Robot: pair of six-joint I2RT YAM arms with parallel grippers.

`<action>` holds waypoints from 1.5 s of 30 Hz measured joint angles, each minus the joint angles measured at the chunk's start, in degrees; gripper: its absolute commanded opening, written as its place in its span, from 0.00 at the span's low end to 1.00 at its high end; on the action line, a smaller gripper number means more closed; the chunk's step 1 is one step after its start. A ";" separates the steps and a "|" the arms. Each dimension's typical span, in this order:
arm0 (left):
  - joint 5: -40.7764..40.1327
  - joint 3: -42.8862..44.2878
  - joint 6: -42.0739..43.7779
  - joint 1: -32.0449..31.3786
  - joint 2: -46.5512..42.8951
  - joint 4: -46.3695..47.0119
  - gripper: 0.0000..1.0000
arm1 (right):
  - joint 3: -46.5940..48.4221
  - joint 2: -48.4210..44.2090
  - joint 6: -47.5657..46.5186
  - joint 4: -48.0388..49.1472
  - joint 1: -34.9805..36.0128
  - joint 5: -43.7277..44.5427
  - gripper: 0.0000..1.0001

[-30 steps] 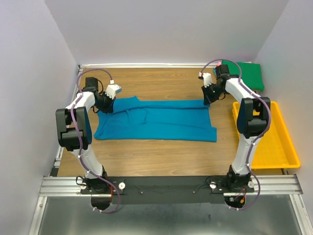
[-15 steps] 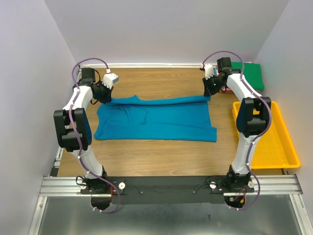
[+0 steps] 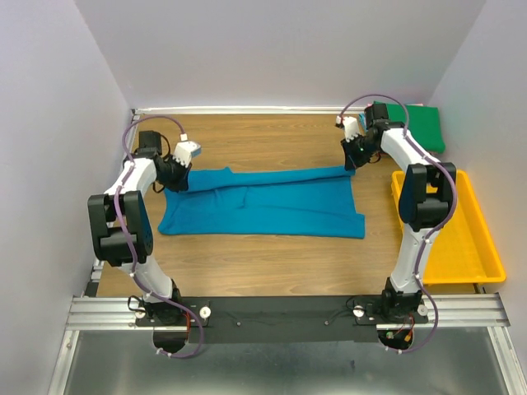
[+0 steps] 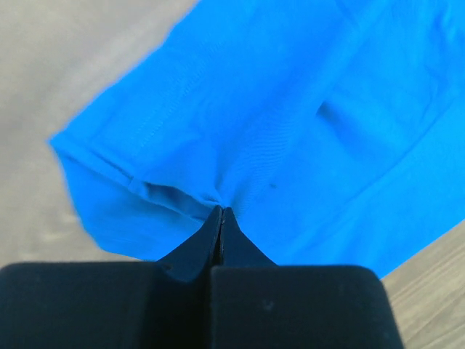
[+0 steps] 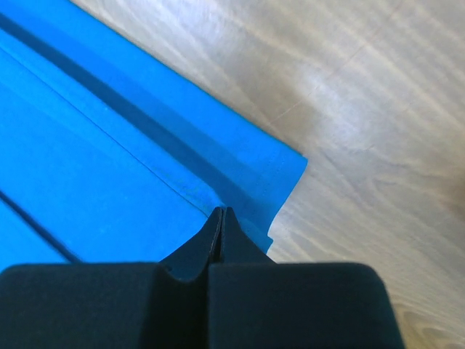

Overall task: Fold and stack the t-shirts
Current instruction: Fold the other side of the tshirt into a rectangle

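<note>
**Teal cloth pinched at both far corners, fold in hand**

Teal-blue t-shirt (image 3: 263, 202) lies across the wooden table (image 3: 272, 263) w/ its far edge lifted by both grippers, long axis left-right, roughly centred btwn the arms. Left gripper (image 3: 179, 183) sits at the far-left end w/ jaws closed tight on a small gather of cloth; the left wrist view shows fabric puckering right at the fingertips. Right gripper (image 3: 349, 169) is at the far-right corner, jaws likewise closed, tips on the stitched hem just beside the corner point.

Handling, as a judgement: thin, light, soft knit w/ no stiffness, so it will sag btwn the two pinch points and drag on the wood. The hem is prob. the best hold since it's doubled and stitched, so less likely to slip out. The left pinch looks to have only a small bite, so it could pull free under tension. Both ends should move together or the far edge will skew.

Dark green t-shirt (image 3: 420, 127) rests folded at the far-right corner, well apart from the teal one. Yellow tray (image 3: 486, 247) sits along the right side.
</note>
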 measured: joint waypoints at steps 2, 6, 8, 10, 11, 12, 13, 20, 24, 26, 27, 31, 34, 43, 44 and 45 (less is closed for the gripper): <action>-0.17 -2.29 0.02 0.02 0.02 0.26 0.00 | -0.83 0.02 -0.37 -0.07 0.00 0.00 0.01; -0.83 -4.48 0.09 0.02 1.05 1.05 0.05 | -2.14 0.02 -0.81 -0.02 0.00 0.00 0.13; -0.96 -4.39 0.74 0.02 1.66 1.16 0.24 | -2.82 0.02 -0.96 -0.04 0.00 0.11 0.35; -0.96 -3.93 1.33 0.04 1.95 0.48 0.37 | -3.37 0.02 -1.60 -0.07 0.00 0.42 0.45; -0.92 -3.45 1.70 0.07 1.99 -0.24 0.37 | -3.69 0.02 -1.84 -0.11 0.00 0.61 0.47; -0.74 -2.29 1.97 0.15 2.03 -1.33 0.39 | -3.80 0.02 -1.92 -0.17 -0.04 0.70 0.49; -0.57 -1.05 2.43 0.26 2.03 -2.21 0.39 | -3.82 -0.04 -1.75 -0.33 -0.07 0.70 0.49; 0.48 10.29 2.75 1.64 3.98 -4.28 0.40 | -2.19 -1.90 -0.76 -1.46 -0.15 -0.26 0.39; 1.03 14.43 1.66 1.95 8.02 -4.11 0.40 | -0.02 -1.90 0.31 -2.27 -0.15 -1.53 0.37; 1.05 15.39 0.85 1.95 10.32 -4.07 0.40 | 0.31 -1.88 0.61 -2.67 -0.15 -1.68 0.37; 1.03 15.61 0.55 1.95 11.30 -4.02 0.40 | 0.37 -1.84 0.81 -2.86 -0.15 -1.68 0.37; 1.03 16.33 -0.59 1.92 14.58 -4.02 0.40 | 0.42 -0.33 1.42 -3.34 -0.15 -1.68 0.37; 1.01 16.85 -1.05 1.95 15.89 -4.04 0.40 | 0.42 1.40 1.68 -3.61 -0.15 -1.60 0.38; 0.96 17.33 -1.51 1.95 17.57 -3.67 0.18 | -0.07 2.71 1.90 -3.74 -0.15 -1.51 0.36; 0.96 17.33 -1.38 1.95 17.57 -3.67 0.14 | -0.35 2.71 1.88 -3.69 -0.15 -1.51 0.36; 0.96 17.31 -1.25 1.95 17.57 -3.74 0.10 | -0.81 2.71 1.88 -3.74 -0.15 -1.49 0.33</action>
